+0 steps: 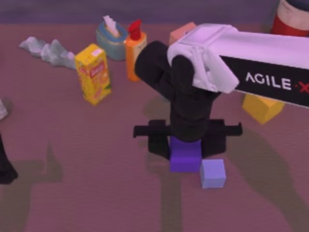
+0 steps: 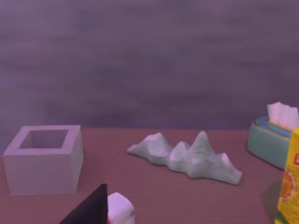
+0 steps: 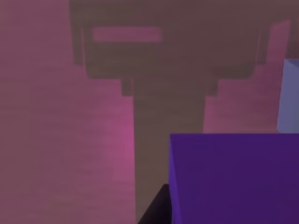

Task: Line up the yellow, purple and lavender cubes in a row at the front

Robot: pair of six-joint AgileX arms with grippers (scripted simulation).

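Purple is the cube (image 1: 185, 154) under the right gripper (image 1: 187, 145) in the top view, low on the worktop (image 1: 96, 193) a little right of centre. The black gripper body sits straight over the cube and hides its far part; whether the fingers are clamped on it or parted I cannot tell from here. Just beside the purple cube, toward the right and slightly nearer the front edge, sits the lavender cube (image 1: 213, 173), their corners close. The yellow cube (image 1: 263, 107) lies well apart on the right, partly under the white right arm (image 1: 251, 63). Behind stand a yellow juice carton (image 1: 94, 73), an orange bottle with a red cap (image 1: 135, 48), a tissue box (image 1: 111, 39), a crumpled grey cloth (image 1: 48, 50) and a pink box (image 1: 181, 33) half hidden by the arm. The left arm (image 1: 6, 164) is parked at the left edge.

From the left wrist view, an open-topped grey box (image 2: 44, 158) stands on the worktop, with the crumpled cloth (image 2: 187, 156) beside it, the tissue box (image 2: 273, 137) and an edge of the juice carton (image 2: 289, 182). A dark wedge with a white and red object beside it shows at the lower edge; the fingers' state cannot be read.

From the right wrist view, the purple cube (image 3: 233, 177) fills the near corner, the lavender cube (image 3: 288, 95) shows at the edge, and the arm's shadow falls on the worktop (image 3: 56, 116).
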